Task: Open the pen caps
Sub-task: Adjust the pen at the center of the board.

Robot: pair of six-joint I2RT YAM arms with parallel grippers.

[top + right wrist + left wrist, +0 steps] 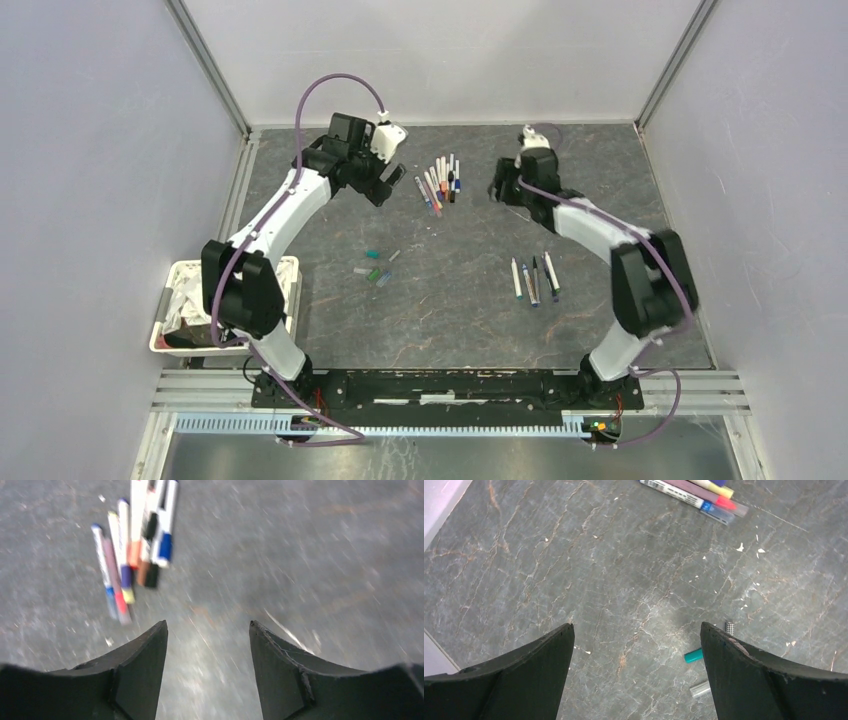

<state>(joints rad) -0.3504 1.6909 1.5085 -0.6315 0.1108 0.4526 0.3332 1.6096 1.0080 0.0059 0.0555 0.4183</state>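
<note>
Matte black wedge jaws spread wide and empty, the left gripper (pixel 636 627) hangs over a veined grey stone-look table (pixel 574 555), stubby plastic pen caps (pixel 693 655) just beside one jaw. The right gripper (pixel 207 625), parted and empty, faces slim white-barrelled pens (pixel 135 555).

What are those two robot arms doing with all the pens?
Their job is to pull caps off pens. Right now the left hand and the right hand are both open and hold nothing, one on each side of a bunch of pens at the far side of the table. Some loose caps lie nearer the middle, and a few more pens lie by the right arm.
</note>
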